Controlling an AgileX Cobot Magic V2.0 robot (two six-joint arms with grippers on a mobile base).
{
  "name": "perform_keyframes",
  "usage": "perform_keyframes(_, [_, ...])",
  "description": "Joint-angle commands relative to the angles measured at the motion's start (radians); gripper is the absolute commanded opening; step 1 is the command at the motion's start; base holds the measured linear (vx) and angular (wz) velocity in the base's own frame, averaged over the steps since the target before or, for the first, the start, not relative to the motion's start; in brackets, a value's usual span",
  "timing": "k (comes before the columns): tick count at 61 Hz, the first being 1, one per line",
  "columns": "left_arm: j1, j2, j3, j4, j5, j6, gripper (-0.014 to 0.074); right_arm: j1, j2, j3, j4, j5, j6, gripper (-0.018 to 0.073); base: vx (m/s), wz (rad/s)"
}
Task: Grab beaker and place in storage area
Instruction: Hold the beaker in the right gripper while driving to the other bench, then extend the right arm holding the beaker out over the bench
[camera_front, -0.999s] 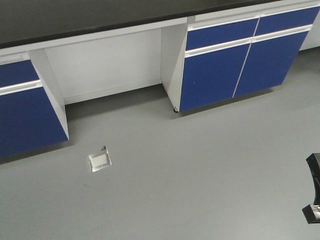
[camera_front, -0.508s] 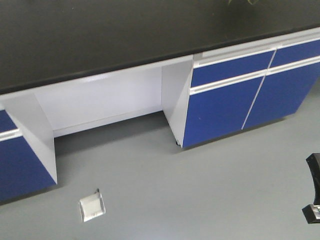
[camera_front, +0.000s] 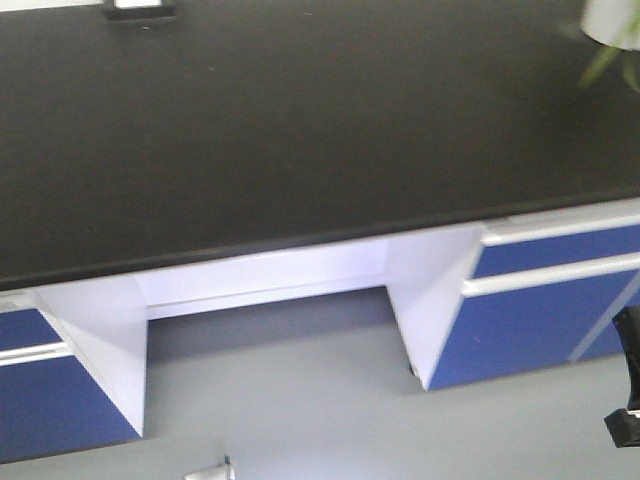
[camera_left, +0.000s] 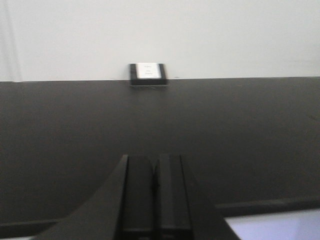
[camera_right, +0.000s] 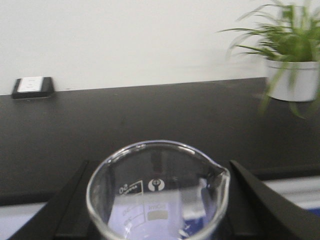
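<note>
The clear glass beaker (camera_right: 157, 192), with white printed marks and a pour lip on its right, sits upright between the black fingers (camera_right: 70, 200) of my right gripper (camera_right: 157, 172), which is shut on it. It is held in front of the bench's front edge. The storage area, a wide matte black benchtop (camera_front: 300, 130), fills the upper half of the front view and lies ahead in both wrist views (camera_right: 150, 115) (camera_left: 75, 130). My left gripper (camera_left: 155, 161) is shut with nothing in it, its fingers pressed together and pointing level over the benchtop.
A black-framed white outlet box (camera_left: 147, 73) (camera_right: 33, 86) (camera_front: 140, 8) stands at the bench's back edge against the white wall. A potted plant (camera_right: 292, 55) (camera_front: 610, 30) stands at the back right. Blue cabinets (camera_front: 540, 300) flank a knee gap under the bench. A floor plate (camera_front: 210, 470) shows at the bottom edge.
The front view has swung up and closed on the bench: the black benchtop now fills the upper half, and the floor plate has slid to the bottom edge. The outlet box and plant came into view.
</note>
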Motion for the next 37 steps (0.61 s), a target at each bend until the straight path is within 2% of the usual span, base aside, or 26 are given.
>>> perform_keyframes(1, [-0.006, -0.018, 0.022, -0.006, -0.085, -0.006, -0.0008, -0.003, -0.008, 0.008, -0.003, -0.085, -0.006, -0.0003, 0.46, 0.59])
perform_keyframes(20, [-0.006, -0.018, 0.022, -0.006, -0.085, -0.006, -0.0008, -0.003, -0.008, 0.008, -0.003, -0.085, -0.006, -0.0003, 0.42, 0.51])
perform_keyframes(37, [-0.006, -0.018, 0.022, -0.006, -0.085, -0.006, -0.0008, -0.003, -0.008, 0.008, -0.003, -0.085, -0.006, -0.0003, 0.26, 0.16])
